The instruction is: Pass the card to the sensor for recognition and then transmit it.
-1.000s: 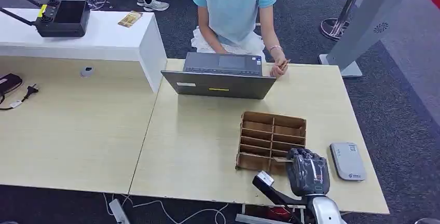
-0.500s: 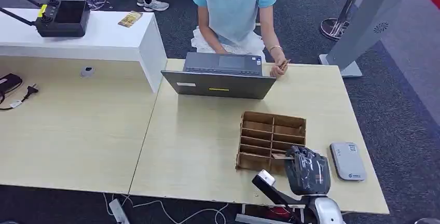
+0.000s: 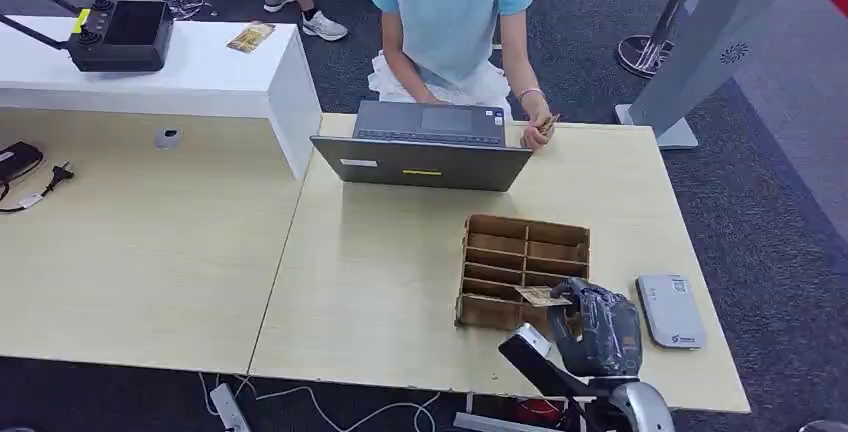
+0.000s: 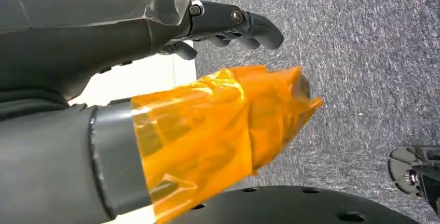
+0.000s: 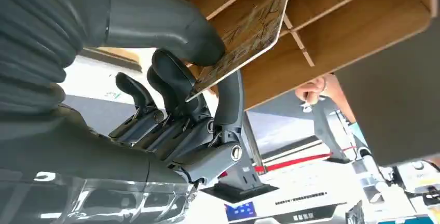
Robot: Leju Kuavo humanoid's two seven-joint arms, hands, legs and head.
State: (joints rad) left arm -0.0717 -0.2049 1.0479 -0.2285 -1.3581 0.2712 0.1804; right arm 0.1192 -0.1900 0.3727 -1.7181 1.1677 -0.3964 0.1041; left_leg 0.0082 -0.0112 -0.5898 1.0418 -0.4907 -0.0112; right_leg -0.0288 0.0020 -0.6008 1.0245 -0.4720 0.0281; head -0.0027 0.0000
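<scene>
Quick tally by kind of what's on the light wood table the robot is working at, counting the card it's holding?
Laptop: 1
Divided wooden box: 1
Sensor: 1
Card, pinched in the right robot hand over the box: 1
Total: 4

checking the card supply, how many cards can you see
3: one card pinched in the right hand over the organizer, one in the person's hand by the laptop, one on the white counter. More may be hidden in the slots.
</scene>
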